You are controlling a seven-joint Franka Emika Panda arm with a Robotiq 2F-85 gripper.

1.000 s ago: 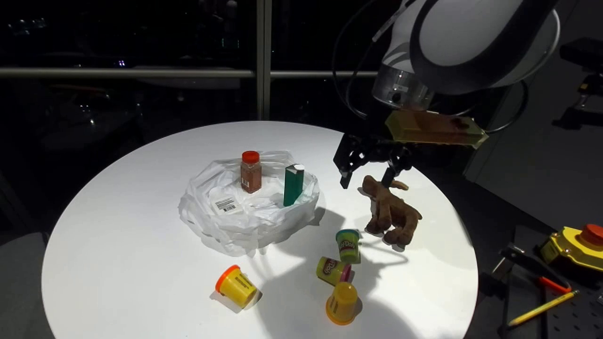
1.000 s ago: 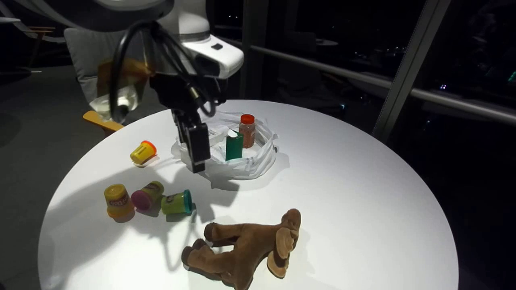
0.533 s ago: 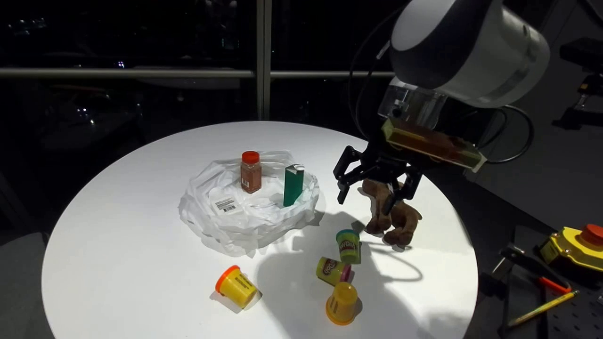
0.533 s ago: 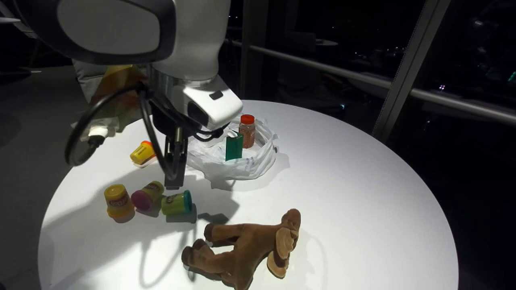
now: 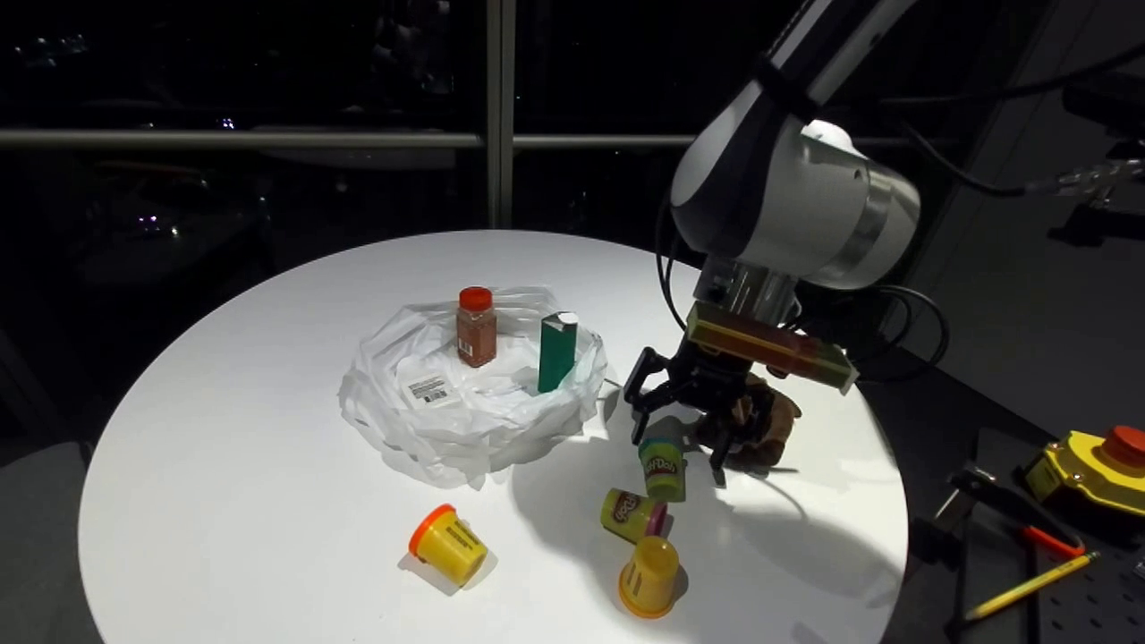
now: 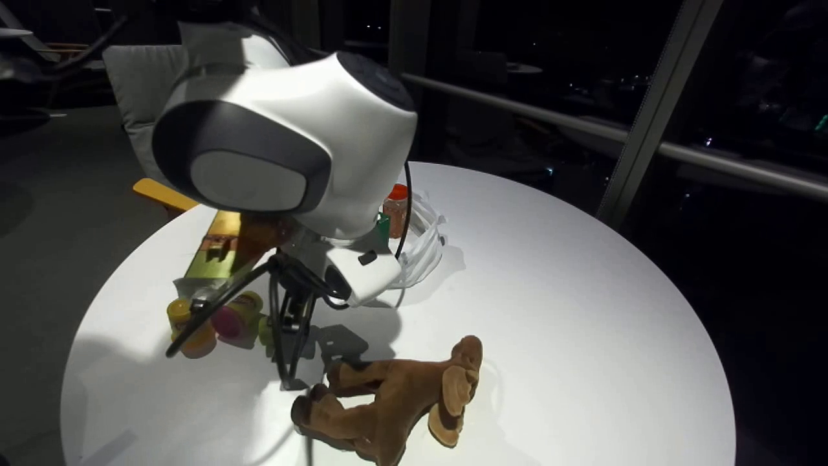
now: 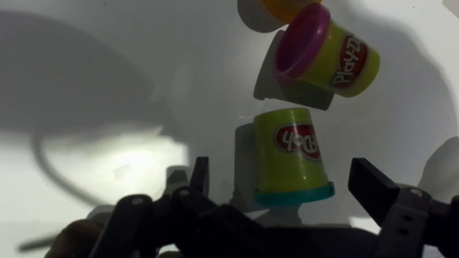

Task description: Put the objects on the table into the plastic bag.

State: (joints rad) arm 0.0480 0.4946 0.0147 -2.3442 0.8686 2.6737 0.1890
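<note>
My gripper (image 5: 678,458) is open above the lying tub with the teal lid (image 5: 662,474). In the wrist view that tub (image 7: 292,154) is between the spread fingers, touching neither. A tub with a pink lid (image 7: 337,68) lies just beyond it. A yellow tub with an orange lid (image 5: 650,577) stands lid down; another yellow tub (image 5: 450,547) lies tilted on its own. The brown plush moose (image 6: 401,395) lies beside the gripper. The open white plastic bag (image 5: 456,434) holds a red-capped jar (image 5: 477,335) and a green box (image 5: 558,353); the arm partly hides it in an exterior view.
The round white table (image 5: 233,429) has its edge near the moose. A yellow box with a red button (image 5: 1091,470) and a pencil (image 5: 1029,586) are off the table. Cables hang from the arm near the moose.
My gripper has moved down to the teal-lidded tub, staying open. The tubs, moose and bag have not moved.
</note>
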